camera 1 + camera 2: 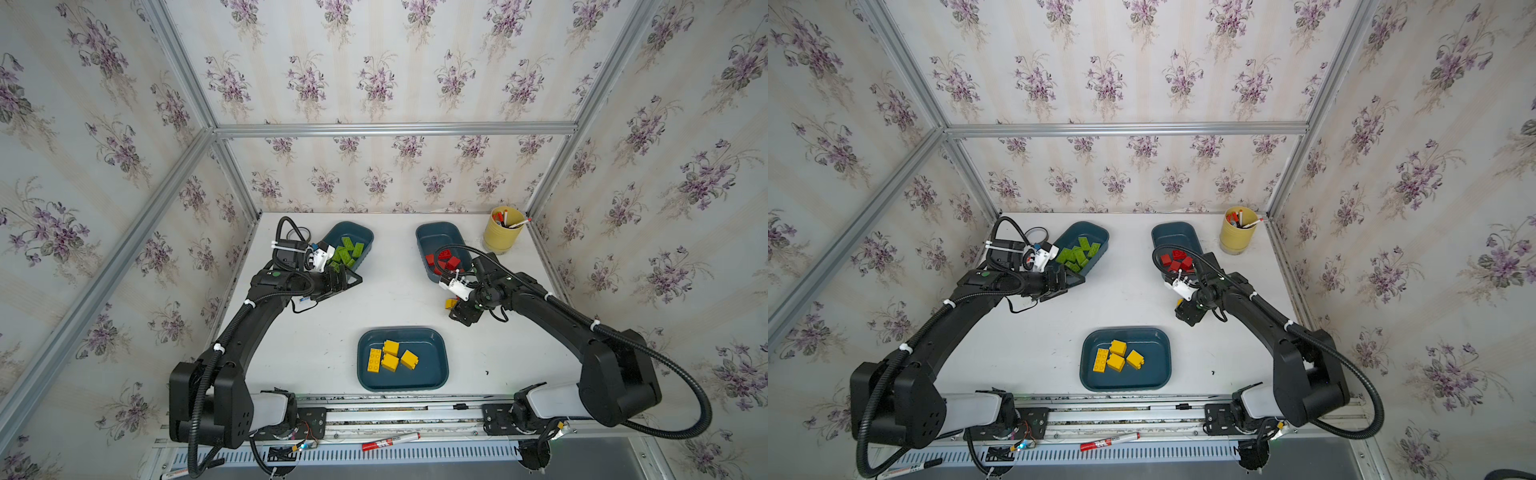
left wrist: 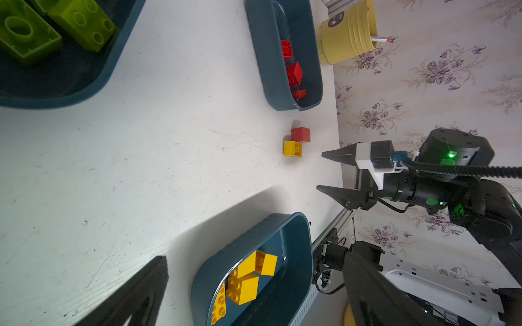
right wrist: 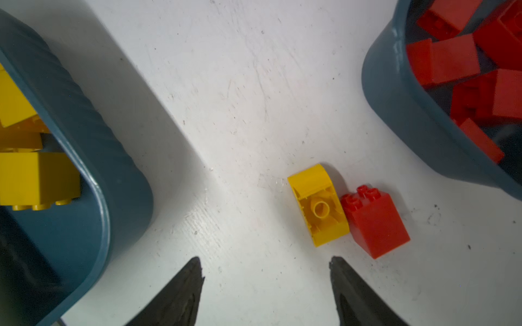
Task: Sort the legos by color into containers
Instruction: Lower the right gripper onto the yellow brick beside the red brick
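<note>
Your right tool (image 3: 266, 261), spread and empty, shows at lower frame, near a yellow brick (image 3: 317, 206) touching a red brick (image 3: 375, 223) on the counter (image 3: 254, 84). Your left tool (image 1: 341, 277) is spread too.

Top views overlook the table (image 1: 395, 299); wrist views sit close.

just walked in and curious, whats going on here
Two robot arms are sorting bricks by colour into teal trays: green bricks in the back-left tray, red bricks in the back-right tray, yellow bricks in the front tray. A loose yellow brick and a loose red brick lie side by side on the table. The right gripper is open close to them, empty; the left gripper is open and empty by the back-left tray.
</note>
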You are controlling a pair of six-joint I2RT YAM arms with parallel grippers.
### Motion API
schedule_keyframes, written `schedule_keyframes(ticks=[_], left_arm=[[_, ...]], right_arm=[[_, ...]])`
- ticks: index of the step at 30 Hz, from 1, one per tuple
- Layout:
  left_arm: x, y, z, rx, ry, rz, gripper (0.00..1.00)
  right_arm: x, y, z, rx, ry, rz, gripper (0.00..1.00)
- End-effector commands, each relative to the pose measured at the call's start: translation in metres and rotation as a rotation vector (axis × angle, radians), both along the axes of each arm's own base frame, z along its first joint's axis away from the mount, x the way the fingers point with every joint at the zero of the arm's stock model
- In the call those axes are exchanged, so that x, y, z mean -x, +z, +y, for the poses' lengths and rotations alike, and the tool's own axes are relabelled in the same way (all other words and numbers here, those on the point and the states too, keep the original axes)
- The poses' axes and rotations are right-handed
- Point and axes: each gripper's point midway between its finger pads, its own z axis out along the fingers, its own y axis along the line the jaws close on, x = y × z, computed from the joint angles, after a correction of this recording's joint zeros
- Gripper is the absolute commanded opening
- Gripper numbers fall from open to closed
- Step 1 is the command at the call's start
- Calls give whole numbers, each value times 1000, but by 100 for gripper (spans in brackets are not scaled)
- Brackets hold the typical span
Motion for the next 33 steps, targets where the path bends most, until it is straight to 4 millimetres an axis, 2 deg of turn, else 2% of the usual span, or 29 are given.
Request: schedule_keyframes(ticks=[1,8,9,13,21,28,33], left_arm=[[2,10,-6,44,-12,-32,99],[19,-3,-8,62,-28,-6,99],[23,4,-7,63,-29,-34,99],[25,2,-7,63,-33,-31,99],[21,1,-8,59,-35,-31,99],[22,-3,-7,54,-31,-23,99],[22,-4,-7,55,-34,-19,99]], right_arm=[[-3,-8,-2,36,78,18,73],[-5,-31,-3,80,127,102,70],[-7,-34,-5,91,130,99,70],[-14,-41,-7,120,131,112,68],[-28,-39,-3,126,136,80,67],[-27,-48,-4,138,137,109,65],[-21,-52,-3,137,146,134,61]])
